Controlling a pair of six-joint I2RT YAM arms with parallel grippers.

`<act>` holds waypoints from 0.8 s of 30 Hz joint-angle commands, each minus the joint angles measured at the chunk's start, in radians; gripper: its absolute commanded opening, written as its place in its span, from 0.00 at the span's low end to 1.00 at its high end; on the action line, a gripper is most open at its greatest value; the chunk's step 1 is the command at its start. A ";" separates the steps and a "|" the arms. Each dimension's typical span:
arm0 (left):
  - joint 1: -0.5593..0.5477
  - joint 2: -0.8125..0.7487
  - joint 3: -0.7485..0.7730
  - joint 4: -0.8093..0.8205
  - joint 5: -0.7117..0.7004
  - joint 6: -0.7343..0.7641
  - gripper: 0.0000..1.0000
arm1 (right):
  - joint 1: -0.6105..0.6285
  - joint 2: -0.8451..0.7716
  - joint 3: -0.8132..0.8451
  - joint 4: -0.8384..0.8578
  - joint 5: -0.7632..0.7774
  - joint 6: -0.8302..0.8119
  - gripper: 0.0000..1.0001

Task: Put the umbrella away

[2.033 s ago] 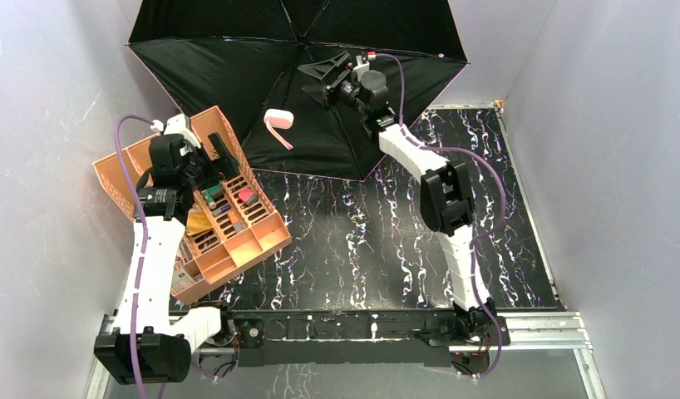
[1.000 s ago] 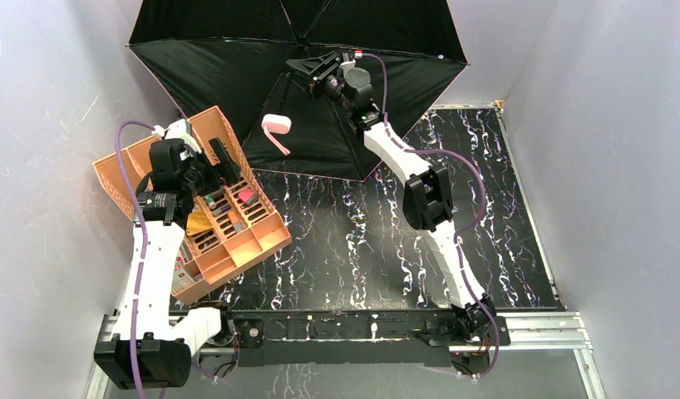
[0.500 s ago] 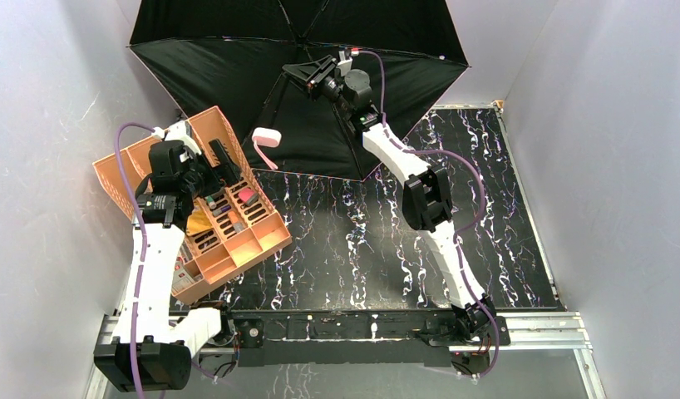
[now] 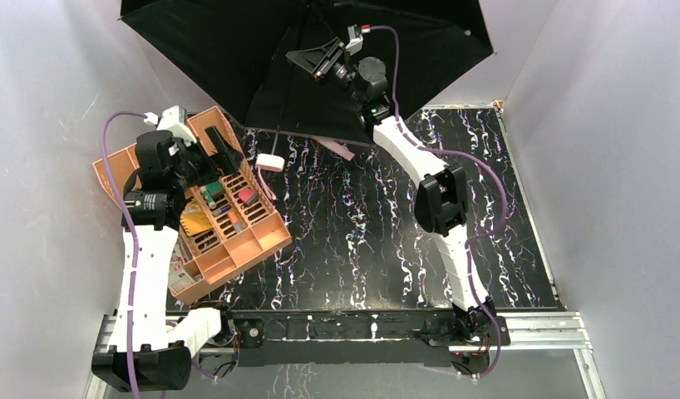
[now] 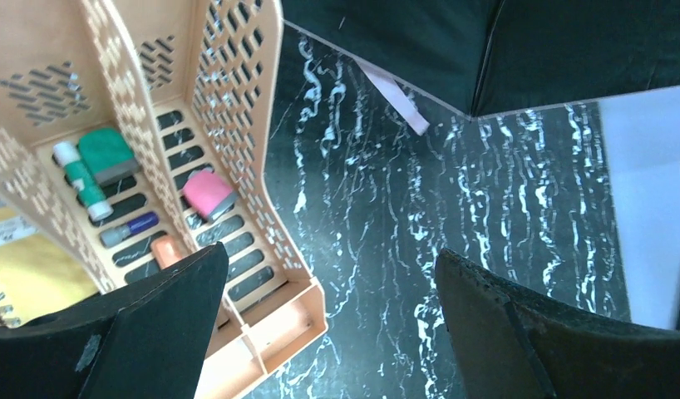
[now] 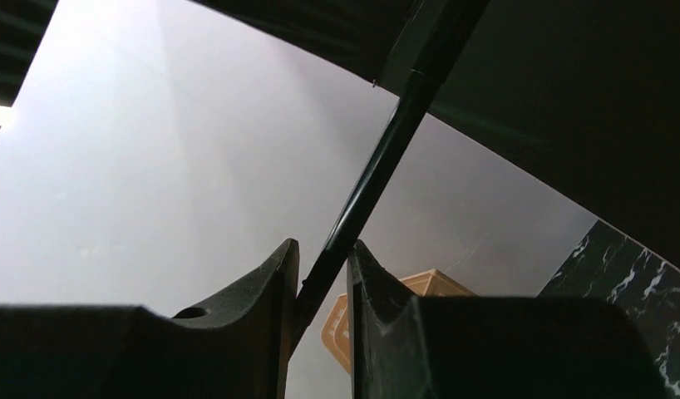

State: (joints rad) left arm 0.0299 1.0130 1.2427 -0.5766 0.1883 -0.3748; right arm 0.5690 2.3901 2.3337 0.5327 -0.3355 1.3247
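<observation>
Open black umbrella (image 4: 220, 58), pink handle (image 4: 270, 162).

We see the right gripper (image 6: 322, 252) pinching the umbrella (image 6: 569, 91) by its thin black shaft (image 6: 385, 154), canopy overhead. Behind it are an orange basket (image 6: 428, 284) and a corner of marbled worktop (image 6: 636, 274).

One umbrella (image 4: 237, 50) is counted, with one pink handle (image 4: 269, 162) and two pink straps (image 5: 392, 98). Two robot arms are seen: one left arm (image 4: 145, 274) and one right arm (image 4: 441, 208). One orange basket (image 5: 237, 100) is found on one black marbled table (image 4: 362, 249). In the basket, one green block (image 5: 106, 152), one pink block (image 5: 207, 192), one white-and-green stick (image 5: 79, 174), one blue pen (image 5: 130, 229) and one small orange piece (image 5: 165, 249) are counted. One yellow notebook (image 5: 25, 274) is also seen.
</observation>
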 commanded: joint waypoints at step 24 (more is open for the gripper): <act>-0.434 0.201 -0.140 0.653 0.281 -0.156 0.97 | -0.064 -0.600 -0.893 0.419 -0.148 -0.369 0.00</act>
State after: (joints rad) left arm -0.3874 1.1809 1.1263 -0.0521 0.4789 -0.5060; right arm 0.5110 1.8931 1.4548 0.7521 -0.4824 0.9504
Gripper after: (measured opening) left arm 0.980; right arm 0.257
